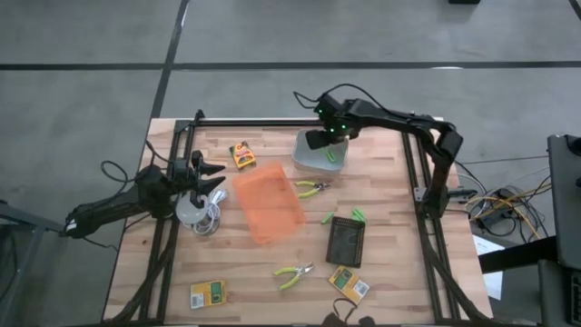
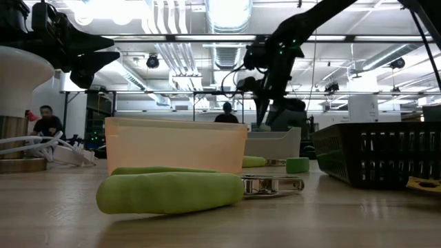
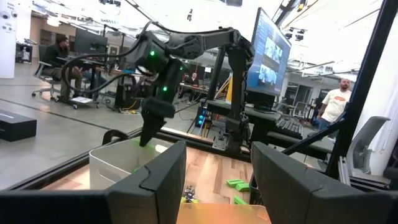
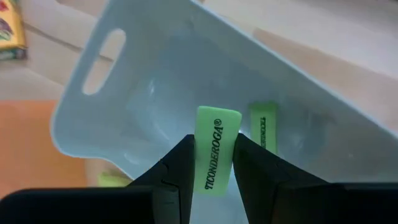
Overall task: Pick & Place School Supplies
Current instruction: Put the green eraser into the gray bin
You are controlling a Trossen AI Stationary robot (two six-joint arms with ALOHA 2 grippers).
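1. Behind the wooden table (image 1: 390,263) lies an open workshop with ceiling ducts, monitors and people at desks, none of them near the work.
2. On the far side of the table, the right gripper (image 4: 212,163) hangs over the grey bin (image 1: 313,156). Its fingers are pinched on a short lime-green eraser-like stick (image 4: 214,146) printed "TICONDEROGA", held upright so it can drop straight into the bin.
3. A second green stick (image 4: 263,126) already lies inside the grey bin just beside the held one, which suggests this bin is where such sticks are being collected.
4. Judged from that, the step in hand is the release: the stick is above the bin's floor and not yet let go.
5. The left gripper (image 1: 211,175) waits at the table's left edge, fingers spread and holding nothing, over the white round thing with coiled cable (image 1: 192,211), well clear of the right arm's path.
6. Other supplies are still spread on the table: green-handled pliers (image 1: 311,188) just beside the orange bin (image 1: 268,202), another pair (image 1: 293,273) nearer the front, loose green sticks (image 1: 357,215) by the black mesh basket (image 1: 346,241), and yellow-and-green boxes (image 1: 209,293) at the front and a yellow-and-red one at the back.
7. So much left out suggests the sorting is at an early stage.
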